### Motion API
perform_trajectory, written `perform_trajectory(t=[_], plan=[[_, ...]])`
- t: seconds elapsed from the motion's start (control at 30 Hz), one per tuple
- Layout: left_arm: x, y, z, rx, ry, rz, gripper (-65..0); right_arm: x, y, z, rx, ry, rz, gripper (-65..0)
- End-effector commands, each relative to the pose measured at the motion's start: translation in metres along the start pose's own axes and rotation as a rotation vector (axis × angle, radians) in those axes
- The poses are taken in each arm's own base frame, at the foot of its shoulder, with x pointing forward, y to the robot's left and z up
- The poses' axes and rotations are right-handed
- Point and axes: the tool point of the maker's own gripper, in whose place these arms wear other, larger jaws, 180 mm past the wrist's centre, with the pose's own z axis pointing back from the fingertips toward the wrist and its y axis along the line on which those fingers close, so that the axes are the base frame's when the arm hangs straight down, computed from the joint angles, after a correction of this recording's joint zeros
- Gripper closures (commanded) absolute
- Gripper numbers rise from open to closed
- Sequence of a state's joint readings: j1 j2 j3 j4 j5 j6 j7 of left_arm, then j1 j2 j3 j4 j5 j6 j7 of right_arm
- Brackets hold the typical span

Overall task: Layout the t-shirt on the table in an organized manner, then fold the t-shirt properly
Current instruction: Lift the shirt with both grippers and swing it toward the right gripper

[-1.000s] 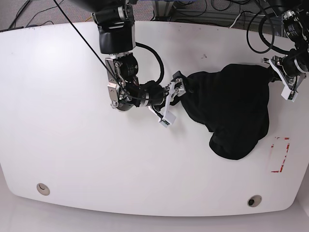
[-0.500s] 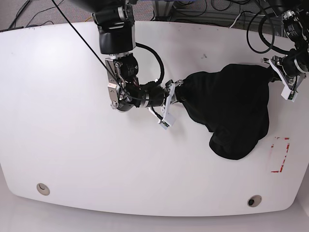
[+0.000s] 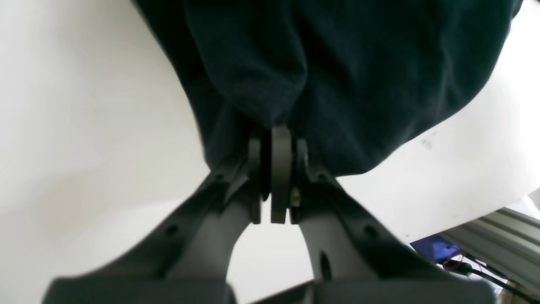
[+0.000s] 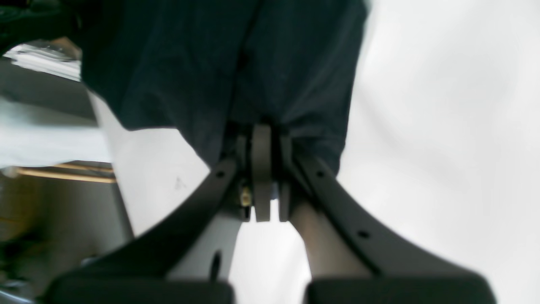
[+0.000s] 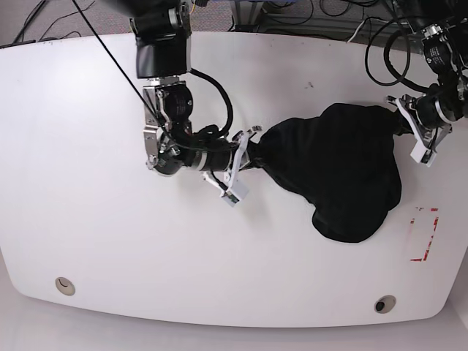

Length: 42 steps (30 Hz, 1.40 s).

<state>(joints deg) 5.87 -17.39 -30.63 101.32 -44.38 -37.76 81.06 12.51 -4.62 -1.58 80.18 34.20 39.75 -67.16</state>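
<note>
The black t-shirt [image 5: 336,164] lies bunched on the right half of the white table [image 5: 88,219]. My right gripper [image 5: 252,155] is shut on the t-shirt's left edge; in the right wrist view its fingers [image 4: 261,169] pinch dark cloth [image 4: 219,67]. At the garment's upper right corner, my left gripper [image 5: 404,118] is shut on the t-shirt. The left wrist view shows its closed fingers [image 3: 280,169] clamped on a fold of fabric [image 3: 337,71].
A red tape rectangle outline [image 5: 424,234] marks the table right of the shirt. Two metal grommets [image 5: 64,285] [image 5: 384,304] sit near the front edge. Cables [image 5: 380,44] hang behind the table's far right edge.
My right gripper closed on the t-shirt's left edge and pulled it to the left. The left gripper shifted slightly left, still holding the cloth.
</note>
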Motion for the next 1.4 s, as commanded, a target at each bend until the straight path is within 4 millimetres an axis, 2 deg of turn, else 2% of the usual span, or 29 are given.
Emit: perform_trajectory(t=[0.0,0.2,0.3,0.33,0.4,0.6,0.8,0.93,0.97,1.03,1.1,1.27,1.37], plan=[[0.035,-0.012,-0.002,-0.028,-0.078,-0.061,0.0,0.033,-0.007,0.030,-0.059,-0.090,0.082,0.0],[0.093,-0.035,-0.009,-0.076,-0.179,-0.145,0.0,0.038,-0.034,0.064,-0.161,-0.104,0.118,0.0],[0.130,-0.056,-0.012,-0.116,-0.231,-0.229,0.0,0.052,-0.050,0.089,-0.227,-0.126,0.158,0.0],[0.136,-0.060,-0.012,-0.122,-0.240,-0.243,0.0,0.055,-0.051,0.092,-0.237,-0.130,0.166,0.0],[0.166,-0.082,-0.011,-0.156,-0.279,-0.323,0.0,0.069,-0.061,0.115,-0.296,-0.153,0.209,0.0],[0.225,-0.108,-0.001,-0.128,-0.351,-0.465,0.0,0.100,-0.085,0.162,-0.411,-0.186,0.279,0.0],[0.282,-0.128,0.022,-0.072,-0.455,-0.547,0.0,0.139,-0.100,0.208,-0.518,-0.215,0.368,0.0],[0.321,-0.142,0.048,-0.067,-0.589,-0.573,0.0,0.175,-0.099,0.239,-0.577,-0.258,0.435,0.0],[0.327,-0.144,0.052,-0.065,-0.609,-0.577,0.0,0.178,-0.099,0.242,-0.583,-0.261,0.441,0.0],[0.352,-0.154,0.073,-0.050,-0.703,-0.601,0.0,0.194,-0.106,0.258,-0.611,-0.274,0.446,0.0],[0.365,-0.159,0.083,-0.034,-0.745,-0.613,0.0,0.206,-0.111,0.271,-0.632,-0.284,0.444,0.0],[0.402,-0.158,0.103,0.004,-0.790,-0.611,0.0,0.242,-0.113,0.308,-0.684,-0.333,0.463,0.0],[0.416,-0.155,0.110,0.012,-0.792,-0.608,0.0,0.261,-0.111,0.327,-0.705,-0.364,0.473,0.0]])
